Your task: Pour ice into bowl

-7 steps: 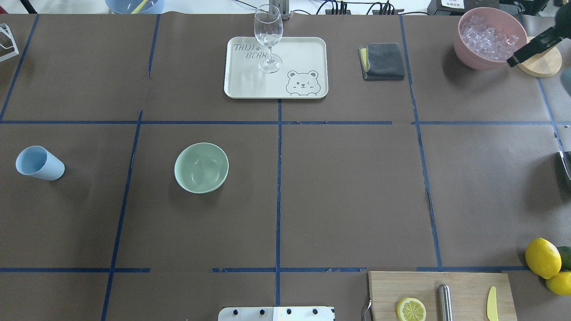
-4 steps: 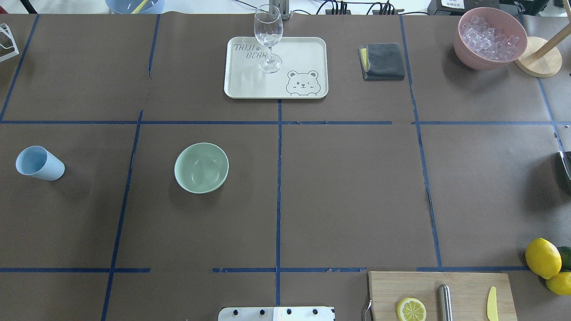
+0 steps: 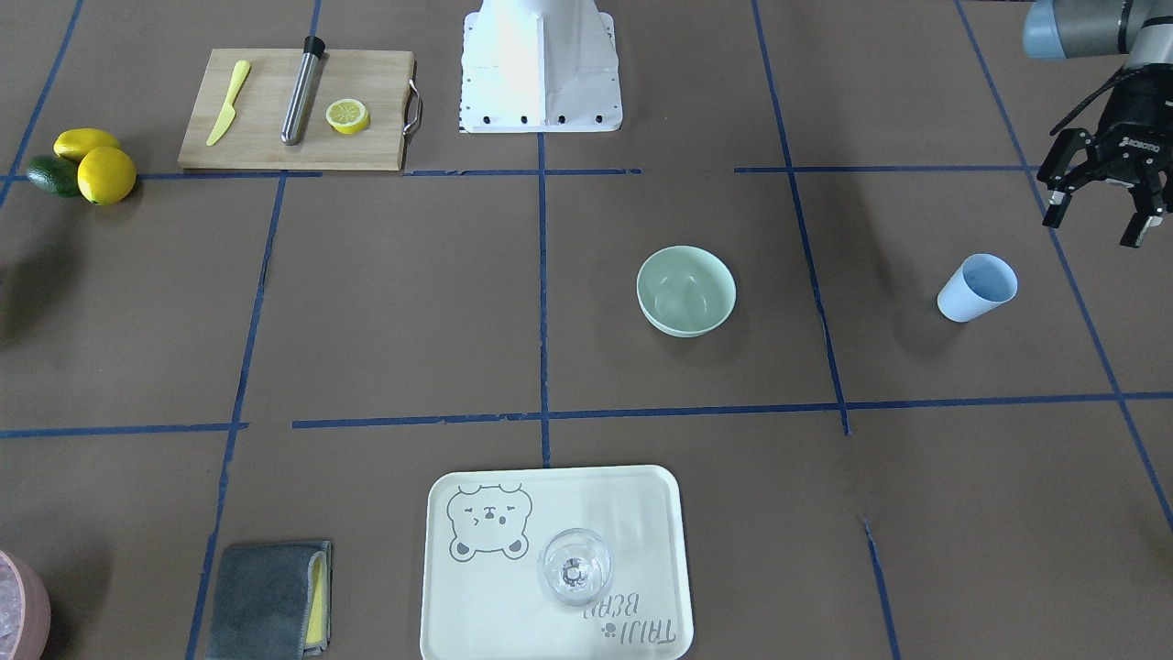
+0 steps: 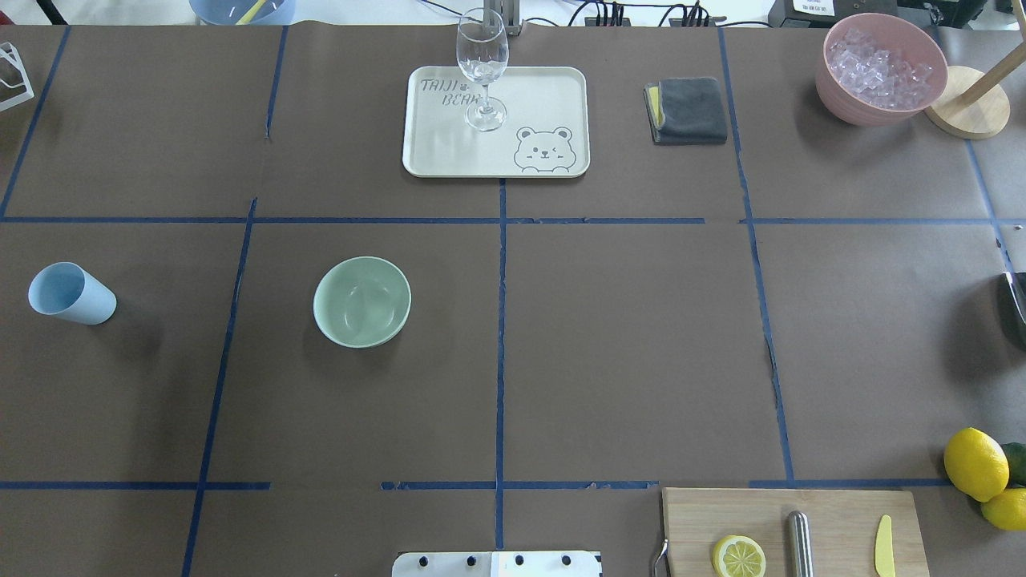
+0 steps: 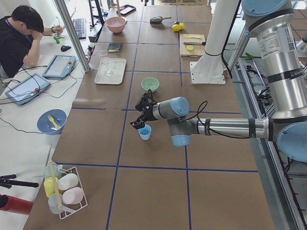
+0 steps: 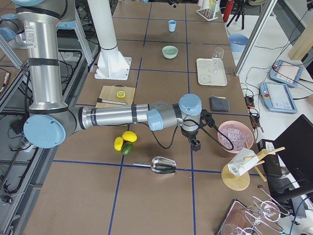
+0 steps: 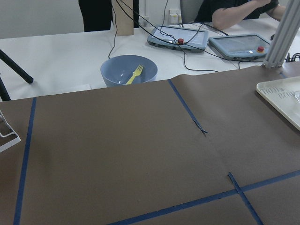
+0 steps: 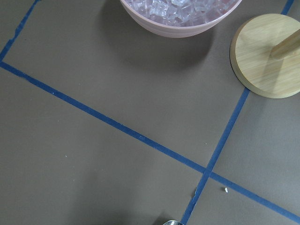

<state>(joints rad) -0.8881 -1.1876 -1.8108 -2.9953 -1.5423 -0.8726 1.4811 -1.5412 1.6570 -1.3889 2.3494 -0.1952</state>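
Note:
The pale mint-green bowl stands upright left of the table's middle and looks bare inside; it also shows in the front view. A light blue cup stands at the far left edge. What looks like ice shows in the cup from the left view. My left gripper hangs open above the table, a little outward of the cup and on the robot's side of it, touching nothing. My right gripper shows only in the exterior right view, beside the pink container, and is open.
A pink container of whitish ice and a wooden stand sit at the far right. A tray carries a wine glass. Also present: a grey cloth, a cutting board, lemons and a metal scoop.
A dark gripper part that hung over the pink container at the overhead view's top right edge has left that view. The bowl and cup have not moved.

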